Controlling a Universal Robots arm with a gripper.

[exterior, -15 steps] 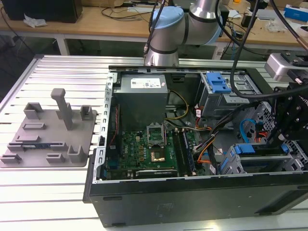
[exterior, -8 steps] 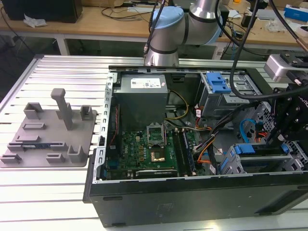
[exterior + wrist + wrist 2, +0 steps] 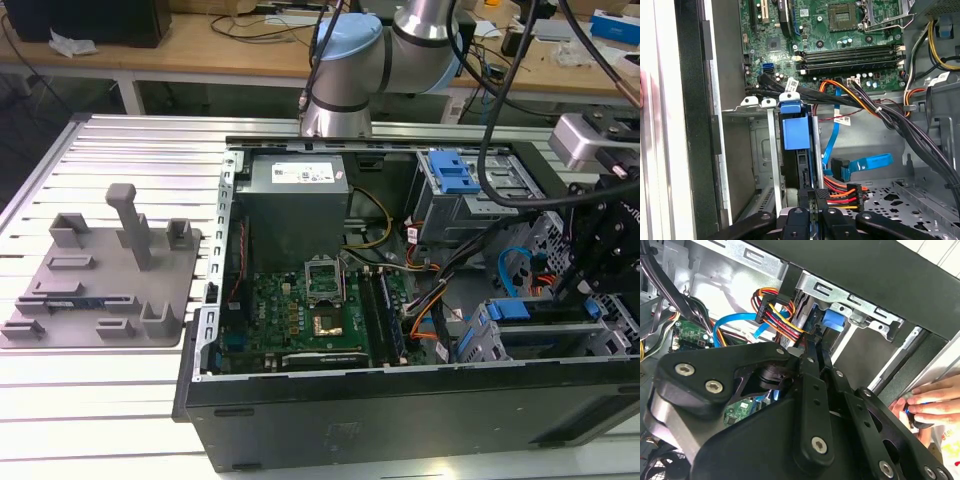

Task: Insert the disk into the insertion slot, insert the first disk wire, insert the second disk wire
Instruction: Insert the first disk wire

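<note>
Open computer case [image 3: 400,410] lies on the slatted bench [image 3: 100,420]. The work area is toward 4 o'clock of the case in the exterior view, with the motherboard [image 3: 300,310] near its centre.

Progress, as far as it shows:
- Disk [image 3: 796,132] sits in the insertion slot [image 3: 757,150], and its blue carrier stands between the cage rails. I judge step one still in hand.
- Coloured-wire plug [image 3: 837,192], with red, orange, yellow and black leads, is beside the disk, off to the side of the tool. I cannot tell whether it is fully seated, so I leave step two open.
- Blue flat cable [image 3: 860,165] lies loose on the perforated floor of the case just beside the disk. Its connector is free and touches nothing on the drive. I judge step three not yet done.

Tool [image 3: 813,200]: in both wrist views the fingers are drawn nearly together, with only a narrow gap between them. They appear pinched on the end of the disk in its blue carrier. The black linkage hides part of the contact, so the grip is my reading rather than a clear sighting.

A person's hand [image 3: 930,402] rests outside the case wall in the second wrist view, well apart from the tool.
</note>
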